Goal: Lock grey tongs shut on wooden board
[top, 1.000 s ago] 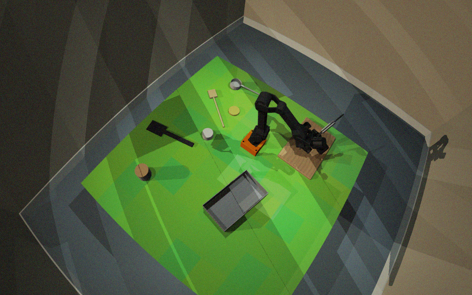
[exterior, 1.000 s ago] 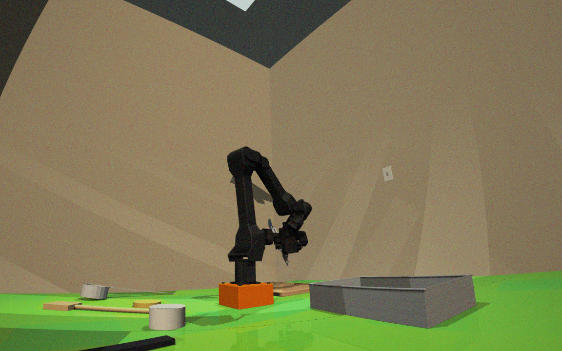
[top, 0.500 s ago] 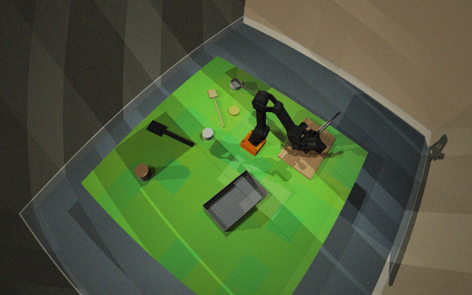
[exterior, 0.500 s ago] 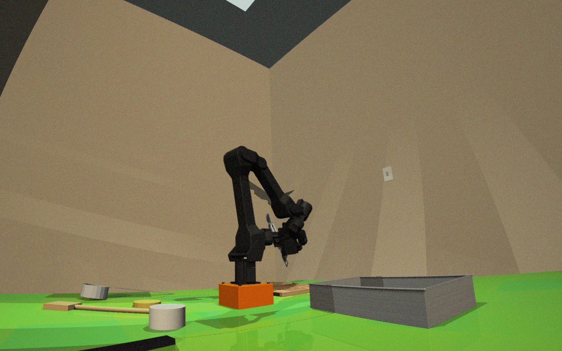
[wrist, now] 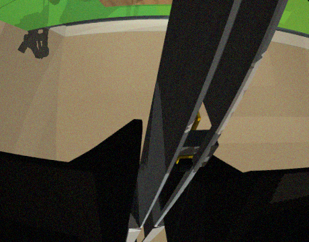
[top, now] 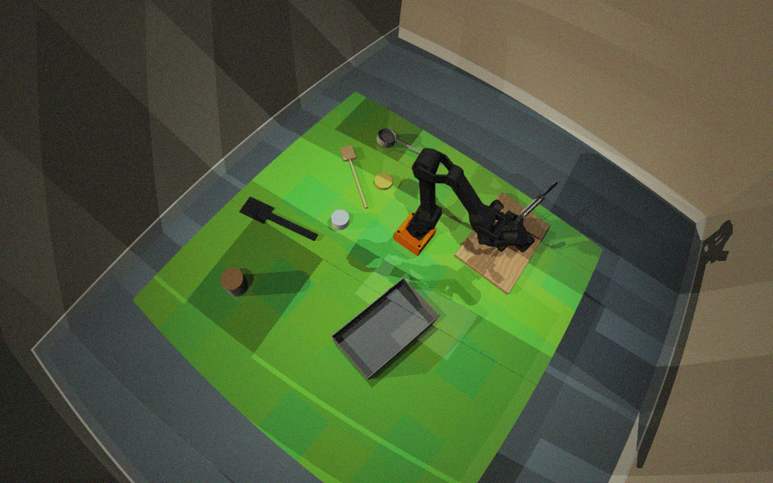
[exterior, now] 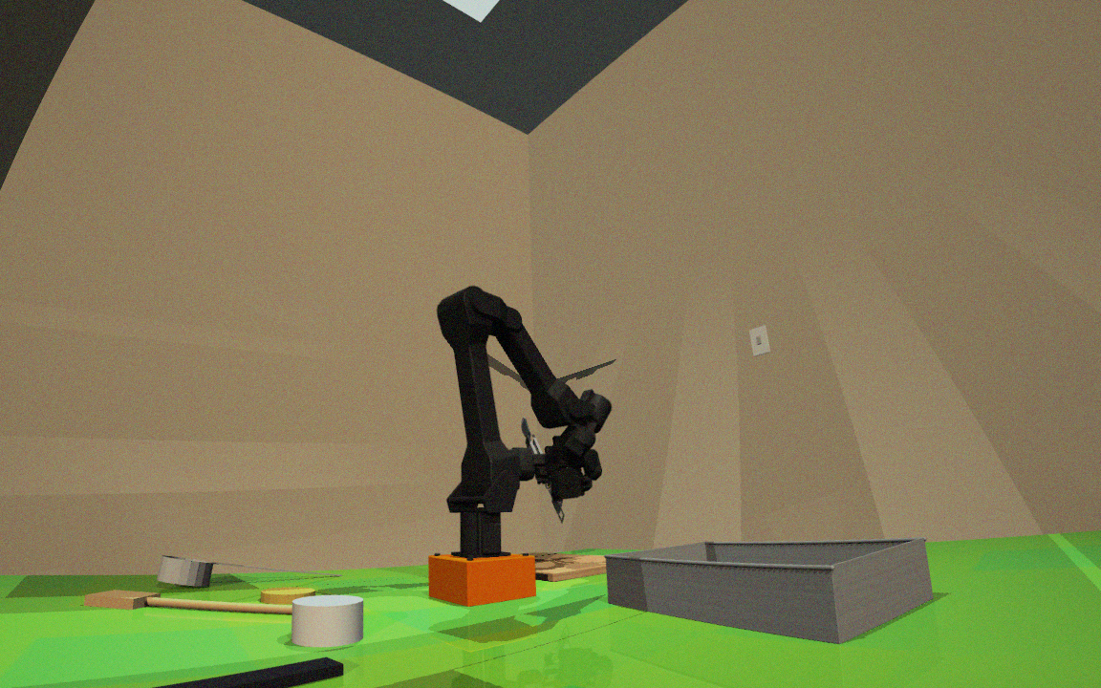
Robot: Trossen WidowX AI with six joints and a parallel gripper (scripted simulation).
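My gripper (top: 517,224) (exterior: 550,469) is shut on the grey tongs (top: 533,206) (exterior: 533,440) (wrist: 215,70) and holds them in the air above the wooden board (top: 506,273) (exterior: 578,566) (wrist: 138,2). The tongs are tilted. In the exterior view one end shows higher at the left of the gripper and the other hangs lower below it. In the wrist view their two long arms run close together with a narrow gap, and small yellow parts show near the gap. Whether the lock is engaged cannot be seen. The roasting tin (top: 380,333) (exterior: 725,591) has no tongs on it.
A pan (top: 386,137) (exterior: 184,570), a wooden turner (top: 357,183) (exterior: 221,606), a yellow disc (top: 383,181) (exterior: 288,595), a white cylinder (top: 340,220) (exterior: 327,622), a black spatula (top: 293,227) (exterior: 281,672) and a brown cylinder (top: 233,281) stand or lie away from the board.
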